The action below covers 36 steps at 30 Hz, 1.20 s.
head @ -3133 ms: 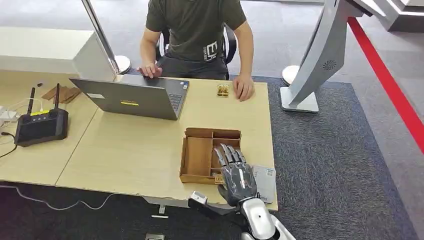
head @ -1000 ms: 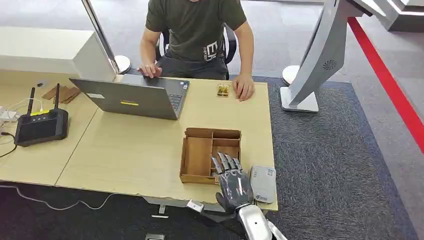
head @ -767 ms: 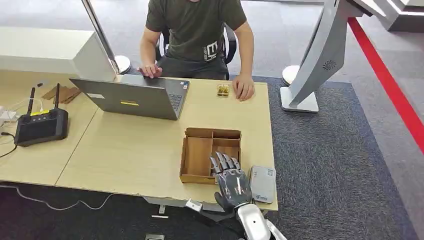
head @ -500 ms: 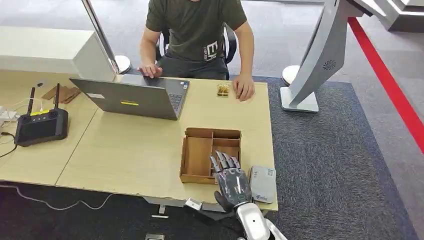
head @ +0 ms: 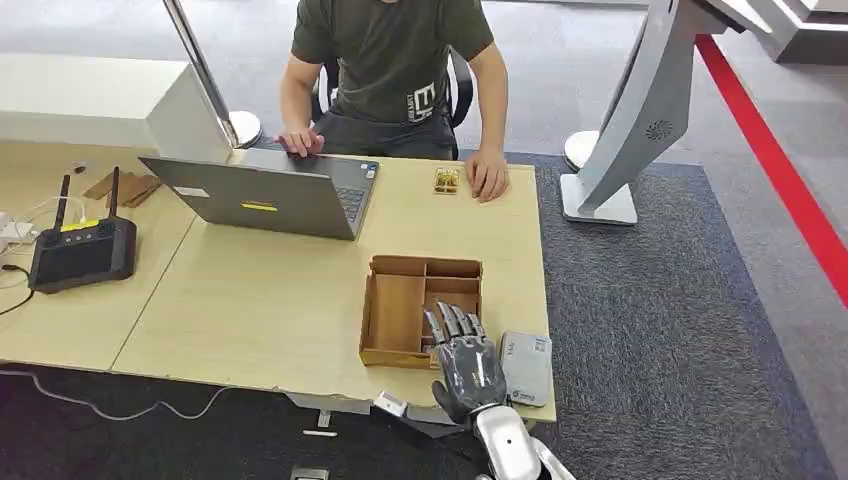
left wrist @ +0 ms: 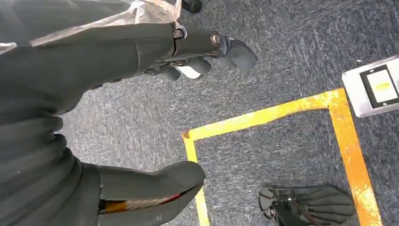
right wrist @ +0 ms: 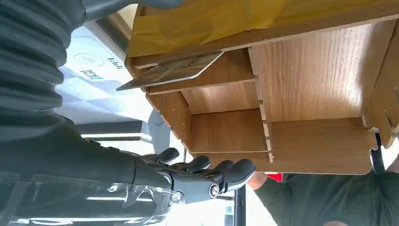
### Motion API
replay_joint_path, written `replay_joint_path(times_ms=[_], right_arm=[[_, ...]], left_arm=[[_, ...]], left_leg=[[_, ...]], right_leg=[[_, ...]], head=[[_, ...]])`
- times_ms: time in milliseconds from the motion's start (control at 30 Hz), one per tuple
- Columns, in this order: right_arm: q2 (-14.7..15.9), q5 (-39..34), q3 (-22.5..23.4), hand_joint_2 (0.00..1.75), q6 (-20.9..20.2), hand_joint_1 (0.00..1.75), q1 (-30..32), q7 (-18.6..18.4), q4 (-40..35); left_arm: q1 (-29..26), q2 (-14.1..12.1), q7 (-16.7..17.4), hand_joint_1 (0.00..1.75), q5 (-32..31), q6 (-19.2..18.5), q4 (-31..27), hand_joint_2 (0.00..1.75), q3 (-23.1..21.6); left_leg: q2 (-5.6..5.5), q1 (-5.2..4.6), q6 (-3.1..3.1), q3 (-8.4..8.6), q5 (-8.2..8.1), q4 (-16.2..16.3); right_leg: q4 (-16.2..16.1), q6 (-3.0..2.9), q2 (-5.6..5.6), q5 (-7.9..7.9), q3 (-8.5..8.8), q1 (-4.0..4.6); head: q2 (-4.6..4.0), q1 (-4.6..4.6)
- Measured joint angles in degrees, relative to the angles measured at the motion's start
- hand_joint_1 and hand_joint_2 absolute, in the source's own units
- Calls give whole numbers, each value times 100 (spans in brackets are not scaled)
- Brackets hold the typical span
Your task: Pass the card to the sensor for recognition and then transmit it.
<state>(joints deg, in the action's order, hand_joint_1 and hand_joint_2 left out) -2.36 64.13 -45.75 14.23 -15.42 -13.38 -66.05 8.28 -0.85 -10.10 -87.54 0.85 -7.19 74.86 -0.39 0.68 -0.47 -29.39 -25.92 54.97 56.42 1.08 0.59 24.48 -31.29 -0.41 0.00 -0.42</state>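
Wooden table (head: 260, 310): one compartment box (head: 400, 310), one card (right wrist: 171, 70) inside, one grey sensor (head: 527, 366) right; right hand (head: 466, 365) fingers apart, empty; left hand (left wrist: 141, 52) likewise

Right hand (head: 467, 365) raised, fingers (right wrist: 207, 170) spread, left hand (left wrist: 141, 108) hanging, empty.

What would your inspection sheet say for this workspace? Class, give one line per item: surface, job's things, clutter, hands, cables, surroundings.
Surface: wooden table.
Job's things: card leaning in wooden box; grey sensor beside the box.
Clutter: laptop, black remote, small gold item.
Hands: right hand over the box's near edge, empty; left hand above carpet.
Cables: white cable at the table's left end.
Surroundings: seated person, grey stand.
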Motion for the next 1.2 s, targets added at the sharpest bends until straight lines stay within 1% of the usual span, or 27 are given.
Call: replay_joint_path(times_ms=[300, 367, 400, 433, 467, 500, 533, 567, 600, 733, 800, 933, 1000, 1033, 1067, 1200], right_arm=[[22, 0, 0, 175, 0, 0, 0, -53, -2], [31, 0, 0, 175, 0, 17, 0, -83, -4], [39, 0, 0, 175, 0, 82, -1, -83, -4], [44, 0, 0, 175, 0, 122, 0, -83, -4], [48, 0, 0, 175, 0, 154, -1, -83, -4], [52, 0, 0, 175, 0, 159, -1, -83, -4], [55, -2, 0, 175, 0, 159, -1, -83, -4], [57, -4, 0, 175, 2, 162, -1, -83, -4], [59, -9, 0, 175, 2, 161, -1, -81, -4], [77, -37, 0, 175, 2, 164, -2, -61, -4], [79, -44, 0, 175, 0, 171, -1, -37, -4], [76, -35, 0, 175, 0, 169, -19, -20, -9], [77, -35, 0, 175, 0, 175, -26, -15, -15], [77, -35, 0, 175, 0, 169, -26, -15, -24], [77, -31, 0, 175, 0, 173, -26, -15, -28], [77, 15, 0, 175, 15, 169, -27, -15, -33]], left_arm=[[0, 0, -11, 0, -39, 0, 0, 175, 0], [-1, 0, -13, 0, -46, 0, 0, 175, 0], [0, 0, -13, 0, -50, 0, 0, 175, 0], [0, 0, -13, 0, -55, 0, 0, 175, 0], [-1, 0, -13, 0, -57, 0, 0, 175, 0], [-1, 0, -13, 0, -57, 0, 0, 175, 0], [-1, 0, -13, 0, -59, 0, 0, 175, 0], [-1, 0, -13, 0, -59, 0, 0, 175, 0], [-1, 0, -13, 0, -61, 0, 0, 175, 0], [-1, 0, -13, 0, -68, 7, 0, 175, 0], [-1, 0, -13, 0, -63, 7, 0, 175, 0], [-1, 0, -13, 0, -57, 7, 0, 175, 0], [0, 0, -13, 0, -55, 7, 0, 175, 0], [-2, 0, -11, 0, -55, 7, 0, 175, 0], [-2, 0, -11, 0, -55, 7, 0, 175, 0], [0, 0, -11, 0, -59, 7, 0, 175, 2]], left_leg=[[0, 0, 0, 0, 0, 0], [0, 0, 0, 0, 0, 0], [0, 0, 0, 0, 0, 0], [0, 0, 0, 0, 0, 0], [0, 0, 0, 0, 0, 0], [0, 0, 0, 0, 0, 0], [0, 0, 0, 0, 0, 0], [0, 0, 0, 0, 0, 0], [0, 0, 0, 0, 0, 0], [0, 0, 0, 0, 0, 0], [0, 0, 0, 0, 0, 0], [0, 0, 0, 0, 0, 0], [0, 0, 0, 1, 0, 0], [0, 0, 0, 0, 0, 0], [0, 0, 0, 0, 0, 0], [0, 0, 0, 0, 0, 0]], right_leg=[[0, 0, 0, 0, 0, 0], [0, 0, 0, 0, 0, 0], [0, 0, 0, 0, 0, 0], [0, 0, 0, 0, 0, 0], [0, 0, 0, 0, 0, 0], [0, 0, 0, 0, 0, 0], [0, 0, 0, 0, 0, 0], [0, 0, 0, 0, 0, 0], [0, 0, 0, 0, 0, 0], [0, 0, 0, 0, 0, 0], [0, 0, 0, 0, 0, 0], [0, 0, 0, 0, 0, 0], [0, 0, 0, 0, 1, 0], [0, 0, 0, 0, 0, 0], [0, 0, 0, 0, 0, 0], [0, 0, 0, 0, 1, 0]], head=[[0, 0], [0, 0], [0, 0], [0, 0], [0, 0], [0, 0], [0, 0], [0, 0], [0, 0], [0, 0], [0, 0], [0, 0], [0, 0], [0, 2], [0, 0], [0, 0]])
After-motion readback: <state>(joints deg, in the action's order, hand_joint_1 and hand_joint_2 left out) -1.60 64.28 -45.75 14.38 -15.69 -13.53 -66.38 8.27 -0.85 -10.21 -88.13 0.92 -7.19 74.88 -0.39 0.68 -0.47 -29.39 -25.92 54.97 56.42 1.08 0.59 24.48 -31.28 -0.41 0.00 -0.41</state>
